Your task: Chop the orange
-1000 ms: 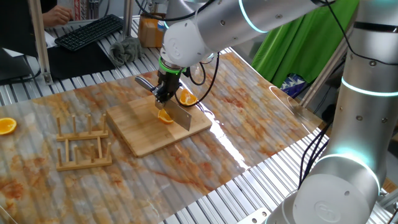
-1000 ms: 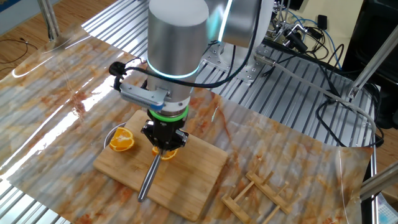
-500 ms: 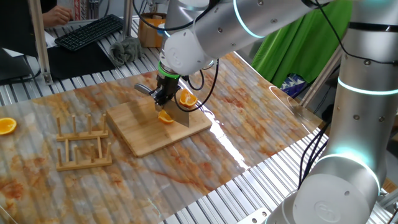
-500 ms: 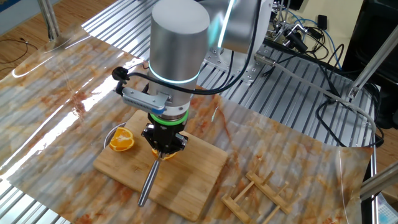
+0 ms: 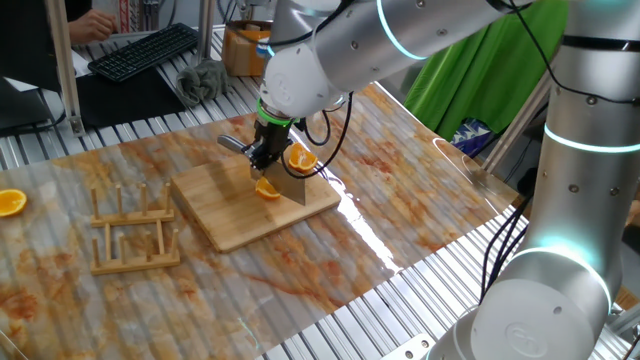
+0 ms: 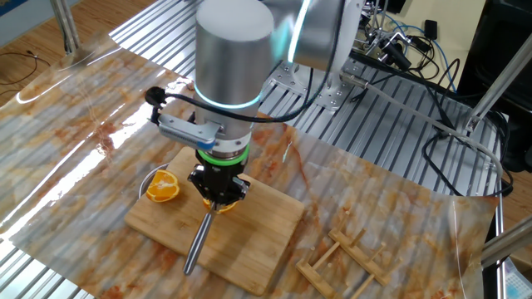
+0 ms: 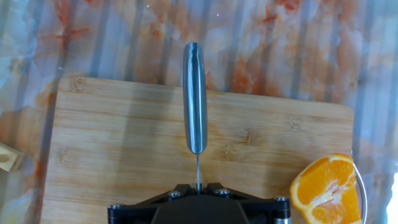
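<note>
While your arm [image 5: 420, 30] reaches in from the upper right of one fixed view, its wrist bends straight down over the middle of the desk [image 5: 420, 190], a wide surface under a clear sheet with orange and grey marbling. On that desk lies a wooden cutting board [image 5: 225, 215], pale bamboo, set at an angle in the fixed views and filling most of the hand view. Left of the board in one fixed view stands a small wooden rack [image 5: 130, 235] with upright pegs, well apart from the arm. Your gripper [image 6: 218, 199] hangs over the board with its jaws clenched on a knife [image 7: 194, 99]: the steel handle runs out over the board away from the hand, and the broad blade stands on edge below the jaws, its edge down at the board. The orange [image 5: 266, 189], a small bright piece with pale rind, lies on the board right against the blade, partly hidden by it in one fixed view and almost covered by the gripper in the other. A rounder orange half [image 7: 326, 190] sits at the board's edge just beside the gripper, cut face up. Another orange slice [image 5: 11, 202] lies far off at the desk's left edge.
</note>
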`<state>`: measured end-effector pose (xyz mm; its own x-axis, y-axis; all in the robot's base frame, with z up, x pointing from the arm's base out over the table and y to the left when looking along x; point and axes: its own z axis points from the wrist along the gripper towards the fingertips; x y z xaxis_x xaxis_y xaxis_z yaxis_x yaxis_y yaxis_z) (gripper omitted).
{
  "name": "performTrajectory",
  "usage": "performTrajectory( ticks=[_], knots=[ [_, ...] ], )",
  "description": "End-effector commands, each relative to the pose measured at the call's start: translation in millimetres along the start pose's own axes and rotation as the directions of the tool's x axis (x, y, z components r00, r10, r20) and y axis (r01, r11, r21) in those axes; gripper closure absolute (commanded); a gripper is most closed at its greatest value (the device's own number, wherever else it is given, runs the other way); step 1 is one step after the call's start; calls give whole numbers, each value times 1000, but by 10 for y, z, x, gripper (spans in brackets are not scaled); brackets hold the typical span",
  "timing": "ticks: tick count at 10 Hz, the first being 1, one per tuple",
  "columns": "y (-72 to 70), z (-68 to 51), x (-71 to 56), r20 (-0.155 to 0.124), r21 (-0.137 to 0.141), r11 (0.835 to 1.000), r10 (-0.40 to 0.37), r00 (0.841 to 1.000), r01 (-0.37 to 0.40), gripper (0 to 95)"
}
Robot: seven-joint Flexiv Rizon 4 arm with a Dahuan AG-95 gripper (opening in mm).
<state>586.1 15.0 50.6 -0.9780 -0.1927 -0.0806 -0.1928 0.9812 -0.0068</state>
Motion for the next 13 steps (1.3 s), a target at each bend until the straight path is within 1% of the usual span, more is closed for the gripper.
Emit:
performTrajectory(
  ticks=[1, 3, 4, 5, 6, 7, 8, 9, 10, 11, 12, 13],
  knots=[
    [11, 54, 20, 16, 3, 1000, 3, 1000, -3, 950],
    [41, 136, 74, 52, 6, 1000, 14, 999, -15, 950],
    [39, 134, 65, 46, 8, 1000, 13, 999, -13, 950],
    [27, 111, 38, 30, 4, 1000, 11, 999, -11, 950],
    [27, 110, 39, 28, -3, 1000, 22, 999, -22, 950],
    [25, 115, 38, 34, -28, 998, 51, 998, -50, 950],
    [22, 106, 42, 42, -27, 998, 62, 997, -61, 950],
    [20, 100, 45, 42, -38, 997, 71, 997, -70, 950],
    [24, 83, 48, 84, -64, 995, 84, 993, -78, 950],
    [27, 69, 49, 109, -67, 995, 87, 990, -80, 950],
    [23, 33, 19, 147, -58, 993, 106, 983, -99, 950],
    [1, -30, -28, 158, -63, 993, 112, 981, -103, 950]
  ],
)
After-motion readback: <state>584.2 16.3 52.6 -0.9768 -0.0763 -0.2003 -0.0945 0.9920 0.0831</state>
